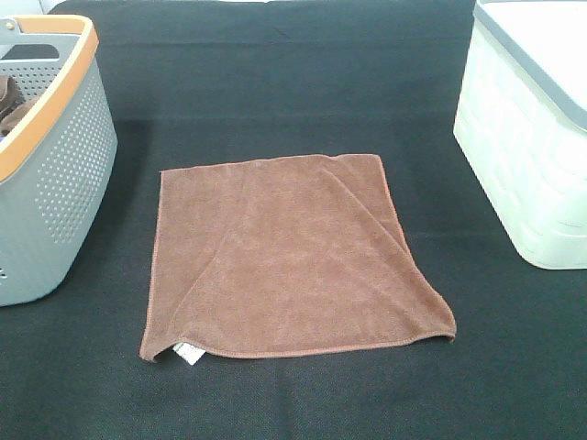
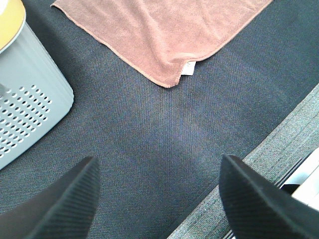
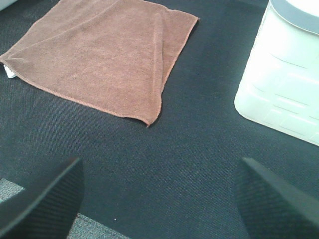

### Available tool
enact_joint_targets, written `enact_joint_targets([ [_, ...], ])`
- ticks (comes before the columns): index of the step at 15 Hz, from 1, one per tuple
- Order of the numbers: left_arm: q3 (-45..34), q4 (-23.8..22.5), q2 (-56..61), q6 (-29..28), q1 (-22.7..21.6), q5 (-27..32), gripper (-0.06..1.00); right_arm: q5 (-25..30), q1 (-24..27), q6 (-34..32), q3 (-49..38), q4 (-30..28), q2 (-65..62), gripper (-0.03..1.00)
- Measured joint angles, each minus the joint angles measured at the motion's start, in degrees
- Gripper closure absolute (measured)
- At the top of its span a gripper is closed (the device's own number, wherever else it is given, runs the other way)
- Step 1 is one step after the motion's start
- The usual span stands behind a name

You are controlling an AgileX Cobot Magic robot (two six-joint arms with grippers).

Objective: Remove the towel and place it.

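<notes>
Left gripper [image 2: 157, 199]: its 2 black ribbed fingers [image 2: 65, 204] are spread wide, nothing between them, only the dark table mat [image 2: 149, 134] below. Ahead of the fingertips, and well apart from them, lies the near corner of the towel [image 2: 159, 30] with its small white tag [image 2: 188, 67] folded under the hem. Off to one side of the fingers stands the grey perforated basket [image 2: 25, 104] with its orange rim.

Right gripper [image 3: 159, 199]: 2 fingers [image 3: 279, 199] likewise spread, released, holding nothing. Ahead of them the towel [image 3: 99, 55] lies flat, 1 corner slightly curled up, 1 long crease running toward that corner. On the other side of these fingers stands the white lidded bin [image 3: 284, 84], near the towel but not touching it.

Exterior high view: neither gripper appears in it. The reddish-brown towel [image 1: 293, 257] is spread out on the mat between the grey basket [image 1: 55, 183] and the white bin [image 1: 523, 156], apart from both. A bunched brown cloth [image 1: 11, 105] shows inside the basket.

Judgement: the towel is out of the basket and laid roughly flat between the 2 containers, with both grippers free of it. The task reads as essentially done; at most, smoothing the crease and curled corner remains.
</notes>
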State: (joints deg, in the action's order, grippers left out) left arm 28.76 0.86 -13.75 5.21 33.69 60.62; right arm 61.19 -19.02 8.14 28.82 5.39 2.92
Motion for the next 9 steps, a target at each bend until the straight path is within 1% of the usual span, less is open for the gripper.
enact_joint_targets([
  [1, 0.0, 0.0, 0.0, 0.0, -1.2, 0.0, 0.29, 0.0, 0.8, 0.0, 0.0, 0.0, 0.0, 0.18],
  [2, 0.0, 0.0, 0.57, 0.0, -7.22, -0.06, 0.29, 0.0, 4.01, 0.0, 0.0, 0.06, 0.0, 0.18],
  [4, 0.0, 0.0, 2.58, 0.0, -16.67, -0.06, 0.29, 0.0, 9.63, 0.0, 0.0, 0.06, 0.0, 0.18],
  [5, 0.0, 0.0, 2.58, 0.0, -16.67, -0.06, 0.29, 0.0, 9.63, 0.0, 0.0, 0.06, 0.0, 0.18],
  [8, 0.0, -0.11, 10.37, 0.0, -29.91, -0.06, 0.29, 0.0, 14.67, 0.06, 0.0, 0.11, -0.06, 0.19],
  [9, 0.0, -0.11, 12.72, 0.0, -31.74, -0.06, 0.29, 0.0, 15.76, 0.06, 0.0, 0.11, -0.57, 0.19],
])
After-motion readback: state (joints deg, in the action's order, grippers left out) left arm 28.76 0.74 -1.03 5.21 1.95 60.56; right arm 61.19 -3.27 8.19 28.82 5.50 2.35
